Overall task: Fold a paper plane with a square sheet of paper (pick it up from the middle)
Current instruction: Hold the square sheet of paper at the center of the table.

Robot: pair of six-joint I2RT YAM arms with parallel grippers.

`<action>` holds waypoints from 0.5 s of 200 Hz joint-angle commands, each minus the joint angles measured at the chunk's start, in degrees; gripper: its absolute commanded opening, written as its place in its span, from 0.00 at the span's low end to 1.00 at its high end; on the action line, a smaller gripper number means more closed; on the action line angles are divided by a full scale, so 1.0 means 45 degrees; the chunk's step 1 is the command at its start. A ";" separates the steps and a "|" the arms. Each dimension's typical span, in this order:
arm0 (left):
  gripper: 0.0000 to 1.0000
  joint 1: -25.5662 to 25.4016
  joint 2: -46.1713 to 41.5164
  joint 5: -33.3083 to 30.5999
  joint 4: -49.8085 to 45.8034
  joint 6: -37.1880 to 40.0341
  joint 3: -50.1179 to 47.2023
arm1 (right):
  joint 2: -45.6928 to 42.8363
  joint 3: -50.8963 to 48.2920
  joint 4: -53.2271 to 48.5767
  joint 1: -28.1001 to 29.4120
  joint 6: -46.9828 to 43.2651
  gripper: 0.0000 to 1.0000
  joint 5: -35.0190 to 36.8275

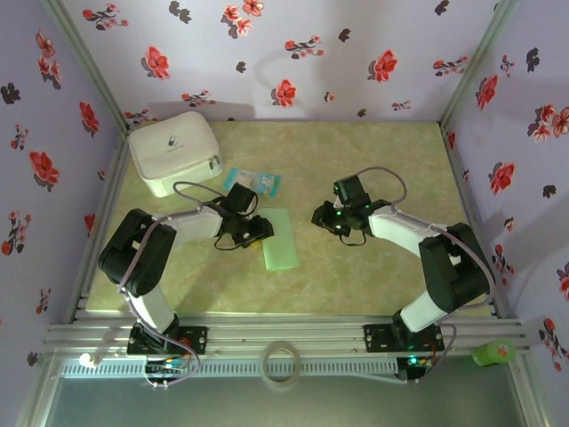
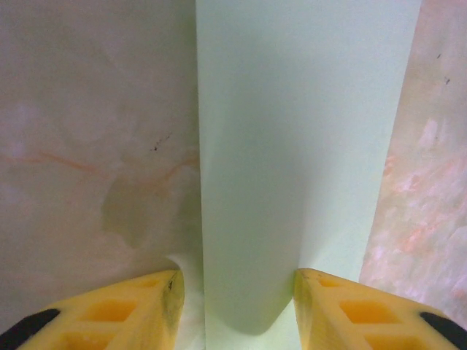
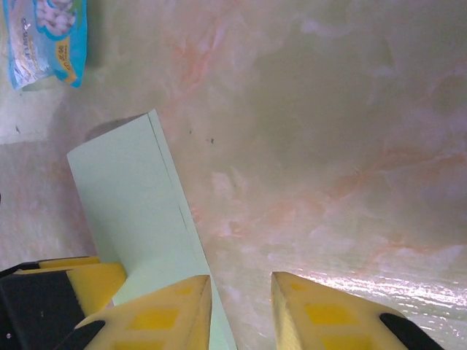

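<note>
Where floral walls point(image 1: 356, 89) close in, marbled beige table point(image 1: 373, 267), green sheet point(image 1: 281, 242) flat.

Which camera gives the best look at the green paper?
The top external view: it takes in the green paper end to end. The left wrist view gives a close strip, ends cut off; the right wrist view, one corner.

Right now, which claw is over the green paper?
The left claw: the green paper lies directly beneath its open jaws. The right claw hovers over bare table beside it.
</note>
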 commanded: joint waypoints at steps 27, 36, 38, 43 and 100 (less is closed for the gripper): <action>0.45 -0.0227 0.1105 -0.1185 -0.1767 0.0014 0.0692 | 0.0069 -0.0194 0.0538 0.0035 0.0305 0.28 -0.0150; 0.46 -0.0266 0.1140 -0.1314 -0.1935 -0.0009 0.0741 | 0.0077 -0.0181 0.0501 0.0035 0.0271 0.28 -0.0152; 0.46 -0.0282 0.1148 -0.1337 -0.1950 -0.0015 0.0758 | 0.0071 -0.0176 0.0499 0.0044 0.0264 0.28 -0.0152; 0.46 -0.0287 0.1167 -0.1372 -0.1967 -0.0036 0.0764 | 0.0087 -0.0184 0.0498 0.0035 0.0244 0.28 -0.0175; 0.48 -0.0365 0.1296 -0.1897 -0.2466 -0.0134 0.1077 | 0.0360 -0.0116 0.0576 0.0042 0.0220 0.29 -0.0519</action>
